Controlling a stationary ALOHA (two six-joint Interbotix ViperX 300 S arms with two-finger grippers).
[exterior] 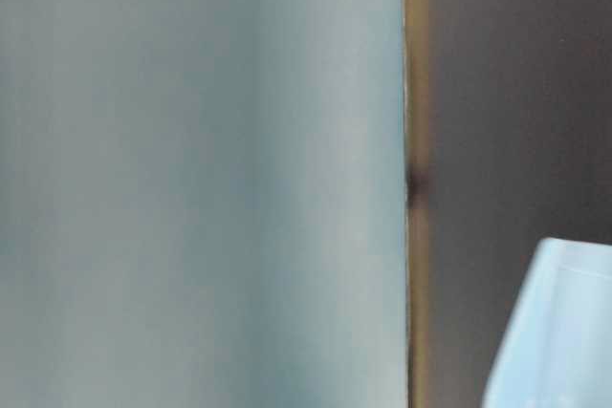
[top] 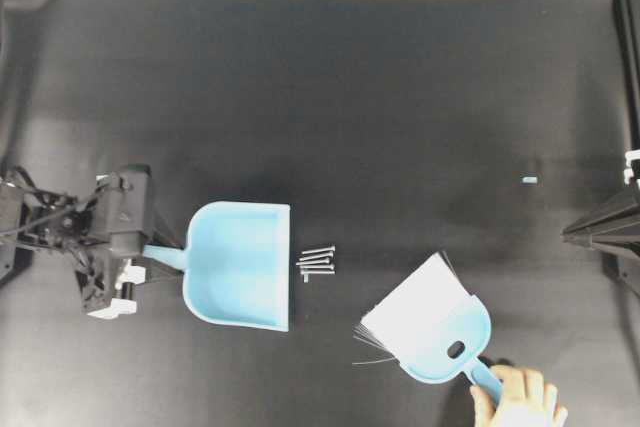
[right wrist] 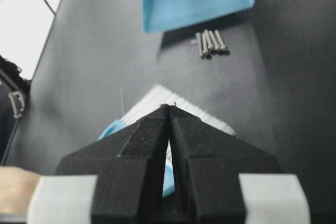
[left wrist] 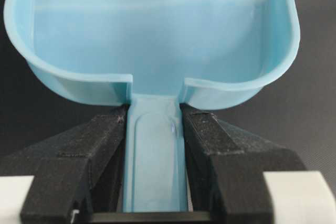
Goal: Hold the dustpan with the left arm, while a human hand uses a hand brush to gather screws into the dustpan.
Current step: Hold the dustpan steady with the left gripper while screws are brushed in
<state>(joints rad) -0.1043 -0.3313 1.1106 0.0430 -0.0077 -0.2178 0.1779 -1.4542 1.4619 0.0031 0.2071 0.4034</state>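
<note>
The light blue dustpan (top: 238, 264) is held just above the black table, its mouth facing right. My left gripper (top: 150, 252) is shut on its handle (left wrist: 155, 156); the pan's bowl (left wrist: 152, 30) fills the left wrist view. Several grey screws (top: 317, 262) lie just right of the pan's mouth, also in the right wrist view (right wrist: 210, 41). The human hand (top: 518, 397) at the bottom right holds the hand brush (top: 430, 322), white bristles pointing up-left, apart from the screws. My right gripper (right wrist: 169, 107) is shut and empty, to the right of the brush (right wrist: 152, 106).
A small light blue scrap (top: 530, 180) lies on the table at the right. My right gripper is at the right edge. The table-level view shows only a blurred grey panel (exterior: 201, 179) and a corner of the pan (exterior: 559, 332).
</note>
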